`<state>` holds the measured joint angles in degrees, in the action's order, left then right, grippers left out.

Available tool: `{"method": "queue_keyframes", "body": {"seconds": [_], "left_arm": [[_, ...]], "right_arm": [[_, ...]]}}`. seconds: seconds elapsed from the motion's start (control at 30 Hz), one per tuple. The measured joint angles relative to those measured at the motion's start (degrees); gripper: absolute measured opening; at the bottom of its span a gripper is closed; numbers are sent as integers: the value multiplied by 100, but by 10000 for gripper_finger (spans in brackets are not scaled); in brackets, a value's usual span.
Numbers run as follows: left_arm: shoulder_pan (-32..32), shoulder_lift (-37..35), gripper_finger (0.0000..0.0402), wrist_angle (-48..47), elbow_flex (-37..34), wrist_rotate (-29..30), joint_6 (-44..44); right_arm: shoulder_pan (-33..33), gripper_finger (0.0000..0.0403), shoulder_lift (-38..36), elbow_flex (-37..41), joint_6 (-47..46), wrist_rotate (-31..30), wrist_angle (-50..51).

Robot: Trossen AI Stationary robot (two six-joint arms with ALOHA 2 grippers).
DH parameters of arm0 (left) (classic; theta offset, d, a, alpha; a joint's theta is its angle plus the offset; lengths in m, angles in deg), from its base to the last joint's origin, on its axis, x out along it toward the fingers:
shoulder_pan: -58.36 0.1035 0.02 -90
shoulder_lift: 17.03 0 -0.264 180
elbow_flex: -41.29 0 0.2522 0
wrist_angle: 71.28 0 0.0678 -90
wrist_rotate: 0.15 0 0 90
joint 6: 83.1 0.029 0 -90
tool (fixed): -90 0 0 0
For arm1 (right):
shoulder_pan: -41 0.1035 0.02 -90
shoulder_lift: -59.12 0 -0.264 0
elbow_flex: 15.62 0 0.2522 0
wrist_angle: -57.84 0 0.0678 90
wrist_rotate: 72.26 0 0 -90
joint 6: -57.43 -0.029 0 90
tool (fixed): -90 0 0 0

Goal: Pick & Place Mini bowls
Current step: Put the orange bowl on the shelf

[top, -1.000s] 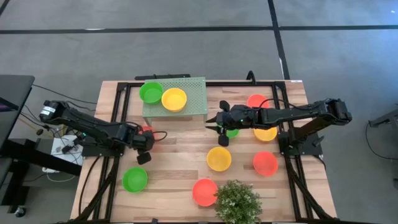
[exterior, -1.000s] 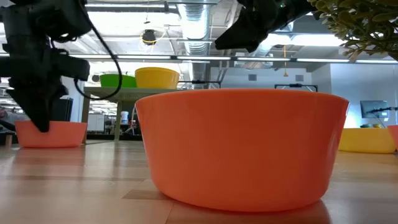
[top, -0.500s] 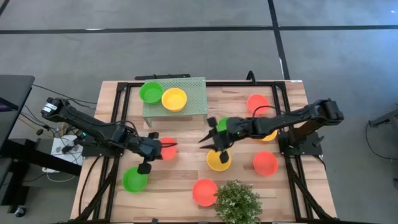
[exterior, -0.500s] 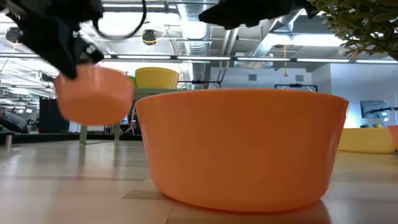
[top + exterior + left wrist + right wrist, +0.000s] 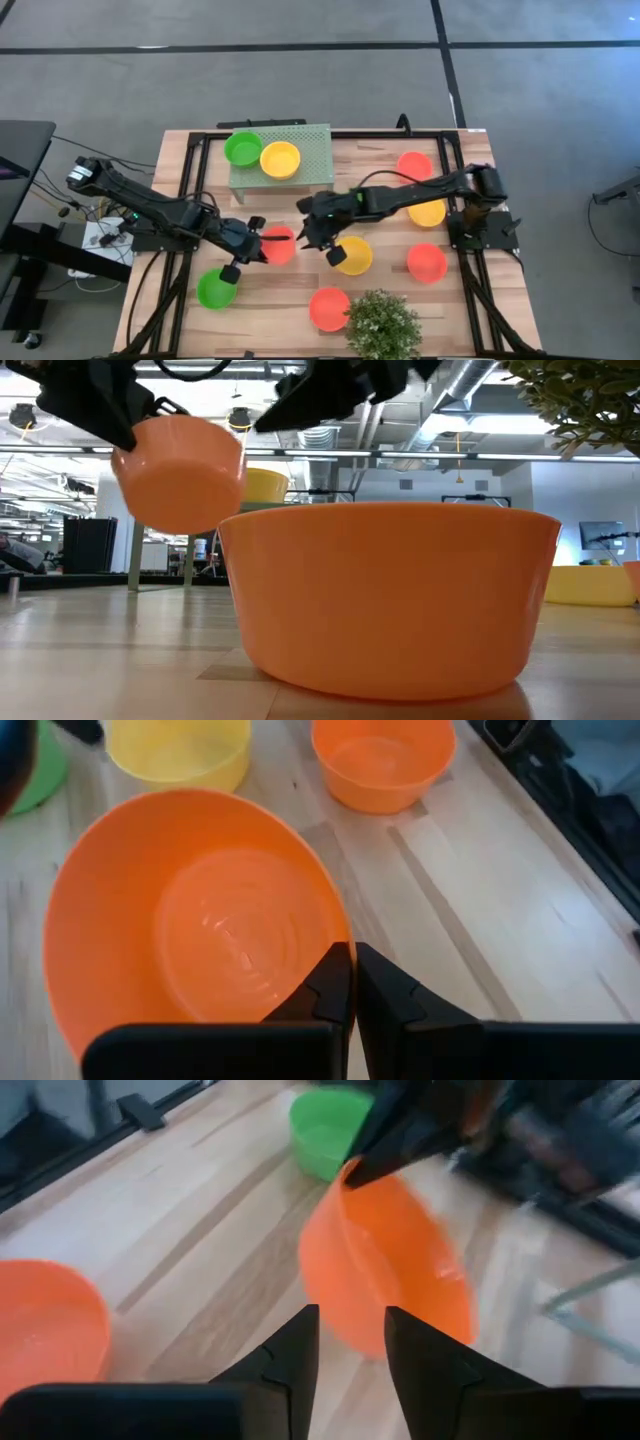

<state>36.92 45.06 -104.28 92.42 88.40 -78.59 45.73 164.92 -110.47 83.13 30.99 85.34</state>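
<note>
Handover: my left hand (image 5: 262, 243) is pinching the red bowl's (image 5: 279, 245) rim aloft; my right hand (image 5: 347, 1342), fingers apart, is reaching to take it.

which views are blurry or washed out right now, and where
Right wrist view: the held red-orange bowl and left gripper smear with motion. Low view: bright ceiling lights blow out the background, and the near red-orange bowl fills the frame. High view: evenly lit and sharp.
</note>
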Motion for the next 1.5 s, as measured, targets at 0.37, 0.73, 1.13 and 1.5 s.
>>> {"method": "queue_keyframes", "body": {"seconds": [0.37, 0.73, 1.13, 1.5], "left_arm": [[65, 212, 9, 94, -2, -242, 15], [66, 171, 20, 409, -2, -162, 313], [51, 169, 38, 685, -2, 360, 300], [71, 169, 115, 1009, -2, 1454, 258]], "right_arm": [[-68, 171, 961, -1230, 633, 621, 911], [-70, 125, 1028, -1254, 863, 802, 867], [-64, 16, 1081, -1239, 847, 838, 968], [25, 8, 1048, -1252, -1404, 227, 1372]]}}
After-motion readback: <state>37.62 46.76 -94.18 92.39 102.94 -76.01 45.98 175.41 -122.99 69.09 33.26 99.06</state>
